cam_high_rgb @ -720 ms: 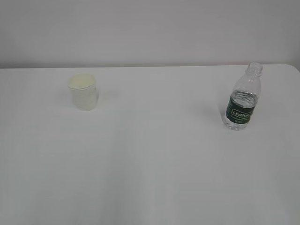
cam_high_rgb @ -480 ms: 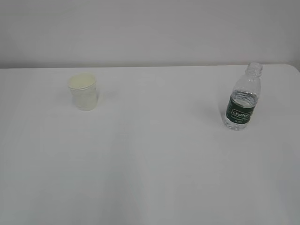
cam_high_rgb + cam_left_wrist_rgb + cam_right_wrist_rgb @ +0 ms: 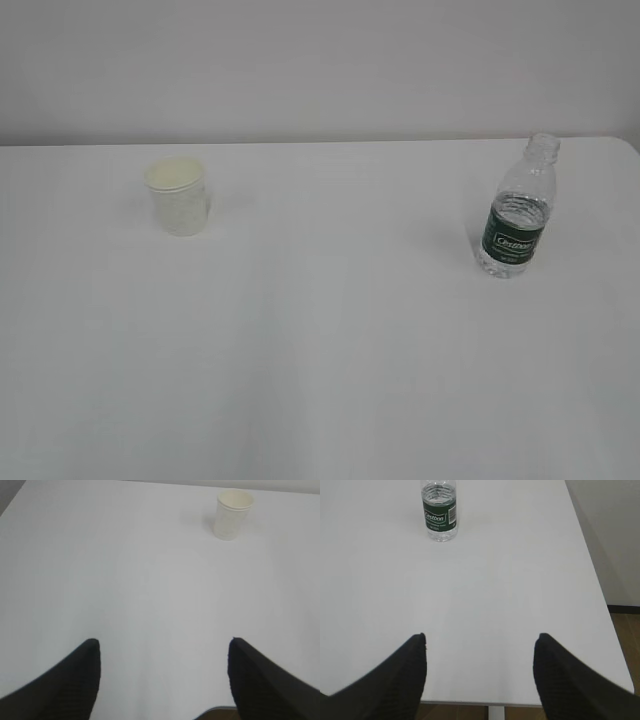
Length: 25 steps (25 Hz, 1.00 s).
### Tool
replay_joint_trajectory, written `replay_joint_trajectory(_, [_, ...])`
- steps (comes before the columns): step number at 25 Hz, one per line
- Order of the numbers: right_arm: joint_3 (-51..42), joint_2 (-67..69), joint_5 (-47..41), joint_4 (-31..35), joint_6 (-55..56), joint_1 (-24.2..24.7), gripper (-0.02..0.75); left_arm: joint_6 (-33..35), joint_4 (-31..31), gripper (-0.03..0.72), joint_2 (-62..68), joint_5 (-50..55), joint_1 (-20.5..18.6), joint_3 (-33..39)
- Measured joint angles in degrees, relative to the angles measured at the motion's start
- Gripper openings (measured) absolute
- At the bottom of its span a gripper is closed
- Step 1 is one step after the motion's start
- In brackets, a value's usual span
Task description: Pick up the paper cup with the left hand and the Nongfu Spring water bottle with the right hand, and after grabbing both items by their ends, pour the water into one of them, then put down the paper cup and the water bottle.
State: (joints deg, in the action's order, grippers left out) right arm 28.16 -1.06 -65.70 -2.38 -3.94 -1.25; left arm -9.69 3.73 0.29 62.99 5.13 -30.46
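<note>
1. A white table [image 3: 330, 340] fills the exterior view, and it serves as the landmark for every place below.
2. The paper cup [image 3: 178, 195] stands upright on the table's far left part, its rolled rim up and its pale cream inside showing.
3. The C'estbon water bottle [image 3: 518, 208] stands upright on the table's far right part, close to the right edge, with no cap on its narrow neck.
4. The bottle's dark green label band faces the front of the table, and the water [image 3: 520, 206] shows as a clear level at about the top of that label.
5. Cup and bottle are well apart, with bare tabletop between them.
6. In the left wrist view the left hand [image 3: 164, 652] hangs over the table's near edge, its two black fingers [image 3: 75, 680] spread wide with nothing between them.
7. From there the cup [image 3: 233, 513] sits far ahead and a little to the right, touched by nothing.
8. In the right wrist view the right hand [image 3: 481, 647] hovers over the table's near right corner, its blocky fingers [image 3: 560, 680] also parted wide and empty.
9. The bottle [image 3: 439, 511] stands far ahead of it and slightly to the left, untouched.
10. Neither arm shows in the exterior view.
</note>
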Motion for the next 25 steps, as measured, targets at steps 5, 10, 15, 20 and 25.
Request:
replay_joint_trajectory(5, [0.0, 0.0, 0.0, 0.0, 0.0, 0.0, 0.515, 0.0, -0.08, 0.568, 0.0, 0.0, 0.0, 0.0])
replay_joint_trajectory(10, [0.0, 0.0, 0.0, 0.0, 0.0, 0.0, 0.515, 0.0, -0.22, 0.568, 0.0, 0.0, 0.0, 0.0])
replay_joint_trajectory(15, [0.0, 0.0, 0.0, 0.0, 0.0, 0.0, 0.514, 0.0, -1.04, 0.568, 0.0, 0.0, 0.0, 0.0])
replay_joint_trajectory(20, [0.0, 0.0, 0.0, 0.0, 0.0, 0.0, 0.514, 0.0, -1.17, 0.568, 0.0, 0.0, 0.0, 0.0])
replay_joint_trajectory(25, [0.0, 0.0, 0.0, 0.0, 0.0, 0.0, 0.514, 0.0, -1.17, 0.568, 0.0, 0.0, 0.0, 0.0])
